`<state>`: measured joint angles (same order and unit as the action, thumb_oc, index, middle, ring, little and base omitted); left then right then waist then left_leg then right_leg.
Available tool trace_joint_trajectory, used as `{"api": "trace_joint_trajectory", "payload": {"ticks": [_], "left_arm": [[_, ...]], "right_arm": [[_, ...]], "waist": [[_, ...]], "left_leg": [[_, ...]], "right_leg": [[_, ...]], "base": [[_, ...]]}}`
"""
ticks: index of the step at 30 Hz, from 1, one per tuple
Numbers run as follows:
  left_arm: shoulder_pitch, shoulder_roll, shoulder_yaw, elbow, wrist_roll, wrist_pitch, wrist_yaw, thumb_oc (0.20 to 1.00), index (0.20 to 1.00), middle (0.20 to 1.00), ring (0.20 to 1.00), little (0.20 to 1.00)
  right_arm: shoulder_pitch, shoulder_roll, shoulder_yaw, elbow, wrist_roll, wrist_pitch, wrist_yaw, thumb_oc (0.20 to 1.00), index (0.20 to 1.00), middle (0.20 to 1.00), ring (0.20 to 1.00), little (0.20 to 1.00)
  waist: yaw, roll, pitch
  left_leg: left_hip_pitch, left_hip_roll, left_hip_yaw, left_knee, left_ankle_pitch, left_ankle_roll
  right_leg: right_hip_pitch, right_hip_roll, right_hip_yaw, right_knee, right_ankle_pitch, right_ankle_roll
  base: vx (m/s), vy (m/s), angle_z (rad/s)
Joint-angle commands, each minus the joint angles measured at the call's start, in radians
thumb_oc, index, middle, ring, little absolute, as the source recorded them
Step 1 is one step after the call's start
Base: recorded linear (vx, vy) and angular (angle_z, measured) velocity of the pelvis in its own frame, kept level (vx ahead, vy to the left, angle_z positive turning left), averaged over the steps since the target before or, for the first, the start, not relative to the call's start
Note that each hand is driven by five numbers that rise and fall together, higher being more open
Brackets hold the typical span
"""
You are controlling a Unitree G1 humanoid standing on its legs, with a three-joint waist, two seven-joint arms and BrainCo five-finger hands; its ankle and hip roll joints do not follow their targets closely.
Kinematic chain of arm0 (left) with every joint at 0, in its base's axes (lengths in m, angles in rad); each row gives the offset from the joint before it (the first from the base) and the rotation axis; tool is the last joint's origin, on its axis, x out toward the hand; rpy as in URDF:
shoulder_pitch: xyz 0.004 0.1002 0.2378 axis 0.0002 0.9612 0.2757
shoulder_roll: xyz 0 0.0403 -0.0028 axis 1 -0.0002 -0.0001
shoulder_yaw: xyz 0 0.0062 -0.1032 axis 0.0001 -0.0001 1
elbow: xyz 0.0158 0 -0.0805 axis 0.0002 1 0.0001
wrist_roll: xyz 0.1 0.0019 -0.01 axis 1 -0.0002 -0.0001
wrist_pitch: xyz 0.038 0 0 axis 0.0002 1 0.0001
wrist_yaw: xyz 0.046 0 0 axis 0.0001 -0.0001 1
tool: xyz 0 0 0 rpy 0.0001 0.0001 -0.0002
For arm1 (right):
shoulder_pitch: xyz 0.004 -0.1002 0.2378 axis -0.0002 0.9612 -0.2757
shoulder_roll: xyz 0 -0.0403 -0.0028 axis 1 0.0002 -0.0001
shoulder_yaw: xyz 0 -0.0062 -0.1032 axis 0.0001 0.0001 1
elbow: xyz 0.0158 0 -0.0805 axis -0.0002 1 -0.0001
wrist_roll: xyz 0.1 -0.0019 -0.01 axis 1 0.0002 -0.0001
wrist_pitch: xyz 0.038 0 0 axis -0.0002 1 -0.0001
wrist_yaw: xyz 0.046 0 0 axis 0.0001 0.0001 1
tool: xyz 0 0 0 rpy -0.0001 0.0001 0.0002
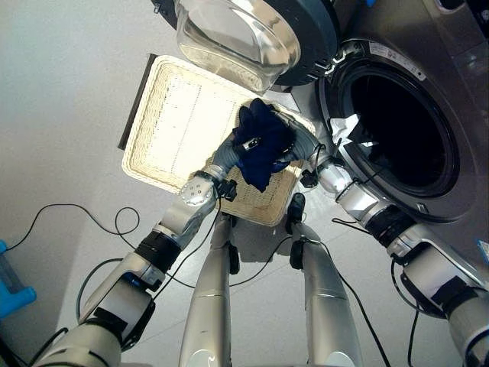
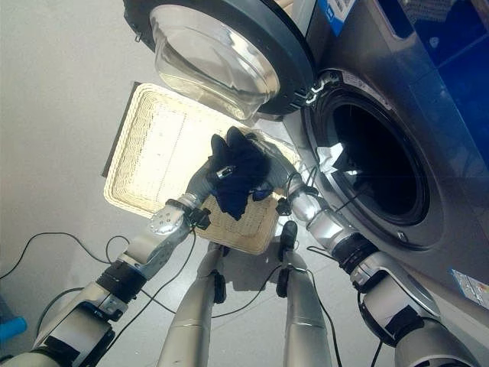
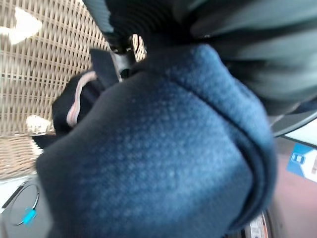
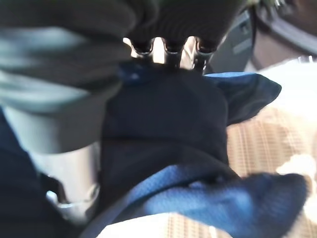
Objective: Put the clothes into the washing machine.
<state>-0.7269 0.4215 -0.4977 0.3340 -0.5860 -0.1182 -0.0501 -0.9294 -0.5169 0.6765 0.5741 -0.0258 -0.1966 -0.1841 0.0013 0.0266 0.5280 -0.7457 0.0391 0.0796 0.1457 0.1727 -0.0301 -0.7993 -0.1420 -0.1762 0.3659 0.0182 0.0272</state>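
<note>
A dark blue garment (image 1: 262, 144) hangs bunched between my two hands, just above the near right corner of a pale wicker basket (image 1: 176, 122). My left hand (image 1: 228, 157) grips its near left side, with the cloth (image 3: 163, 158) bulging over the fingers. From the right, my right hand (image 1: 302, 145) touches it, its fingers (image 4: 166, 49) spread against the dark cloth (image 4: 163, 124). The washing machine's round drum opening (image 1: 405, 130) gapes dark to the right of the hands. Something white (image 2: 330, 159) shows at the drum's left rim.
The machine's door (image 1: 244, 38), with its clear glass bowl, stands swung open over the basket's far right corner. The basket lies on a light floor (image 1: 69, 92). A blue object (image 1: 9, 287) sits at the left edge.
</note>
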Motion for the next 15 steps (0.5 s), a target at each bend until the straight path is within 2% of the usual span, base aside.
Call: {"api": "trace_joint_trajectory", "payload": {"ticks": [1, 6, 9, 10, 11, 12, 13, 15], "left_arm": [[-0.053, -0.047, -0.033, -0.127, -0.061, -0.038, -0.076, 0.2, 0.2, 0.2, 0.2, 0.2], [-0.067, -0.062, -0.052, -0.162, -0.042, -0.038, -0.094, 0.2, 0.2, 0.2, 0.2, 0.2], [-0.073, -0.066, -0.055, -0.159, -0.042, -0.032, -0.086, 0.2, 0.2, 0.2, 0.2, 0.2], [-0.073, -0.072, -0.053, -0.158, -0.038, -0.027, -0.082, 0.2, 0.2, 0.2, 0.2, 0.2], [-0.073, -0.075, -0.053, -0.158, -0.034, -0.023, -0.079, 0.2, 0.2, 0.2, 0.2, 0.2], [-0.073, -0.075, -0.053, -0.158, -0.034, -0.023, -0.079, 0.2, 0.2, 0.2, 0.2, 0.2], [-0.071, -0.08, -0.053, -0.155, -0.022, -0.018, -0.071, 0.2, 0.2, 0.2, 0.2, 0.2], [-0.07, -0.085, -0.053, -0.151, -0.006, -0.013, -0.067, 0.2, 0.2, 0.2, 0.2, 0.2]], "right_arm": [[-0.05, -0.004, 0.01, -0.029, 0.066, -0.039, 0.032, 1.0, 1.0, 1.0, 1.0, 1.0], [-0.057, 0.037, 0.0, -0.009, 0.201, -0.116, 0.089, 1.0, 1.0, 1.0, 1.0, 1.0], [-0.05, 0.06, -0.026, -0.031, 0.226, -0.153, 0.097, 1.0, 1.0, 1.0, 1.0, 1.0], [-0.046, 0.067, -0.036, -0.051, 0.24, -0.172, 0.096, 0.922, 0.922, 0.922, 0.922, 0.922], [-0.044, 0.072, -0.042, -0.059, 0.239, -0.191, 0.089, 0.235, 0.235, 0.235, 0.235, 0.235], [-0.044, 0.072, -0.042, -0.059, 0.239, -0.191, 0.089, 0.235, 0.235, 0.235, 0.235, 0.235], [-0.038, 0.079, -0.054, -0.082, 0.243, -0.221, 0.079, 0.2, 0.2, 0.2, 0.2, 0.2], [-0.032, 0.085, -0.064, -0.093, 0.266, -0.247, 0.067, 0.2, 0.2, 0.2, 0.2, 0.2]], "waist": [[0.02, 0.042, -0.008], [0.024, 0.05, -0.008], [0.021, 0.049, -0.008], [0.018, 0.048, -0.008], [0.016, 0.047, -0.008], [0.016, 0.047, -0.008], [0.013, 0.046, -0.008], [0.01, 0.045, -0.008]], "left_leg": [[0.019, -0.071, 0.076, 0.052, -0.084, 0.018], [0.022, -0.08, 0.067, 0.051, -0.081, 0.02], [0.022, -0.082, 0.067, 0.051, -0.081, 0.02], [0.02, -0.083, 0.068, 0.052, -0.081, 0.021], [0.021, -0.084, 0.068, 0.052, -0.081, 0.021], [0.021, -0.084, 0.068, 0.052, -0.081, 0.021], [0.023, -0.085, 0.069, 0.049, -0.081, 0.021], [0.022, -0.085, 0.07, 0.05, -0.081, 0.021]], "right_leg": [[0.026, 0.027, -0.078, -0.054, 0.063, 0.059], [0.03, 0.026, -0.081, -0.059, 0.068, 0.054], [0.029, 0.029, -0.078, -0.058, 0.067, 0.053], [0.028, 0.03, -0.077, -0.058, 0.068, 0.053], [0.029, 0.031, -0.077, -0.061, 0.068, 0.054], [0.029, 0.031, -0.077, -0.061, 0.068, 0.054], [0.032, 0.034, -0.074, -0.067, 0.069, 0.053], [0.032, 0.034, -0.072, -0.068, 0.07, 0.053]], "base": [[0.0, -0.004, 0.04], [0.0, 0.001, 0.01], [0.0, 0.001, 0.01], [0.0, 0.0, 0.0], [0.0, 0.0, 0.0], [0.0, 0.0, 0.0], [0.0, 0.0, 0.0], [0.0, 0.0, 0.0]]}}
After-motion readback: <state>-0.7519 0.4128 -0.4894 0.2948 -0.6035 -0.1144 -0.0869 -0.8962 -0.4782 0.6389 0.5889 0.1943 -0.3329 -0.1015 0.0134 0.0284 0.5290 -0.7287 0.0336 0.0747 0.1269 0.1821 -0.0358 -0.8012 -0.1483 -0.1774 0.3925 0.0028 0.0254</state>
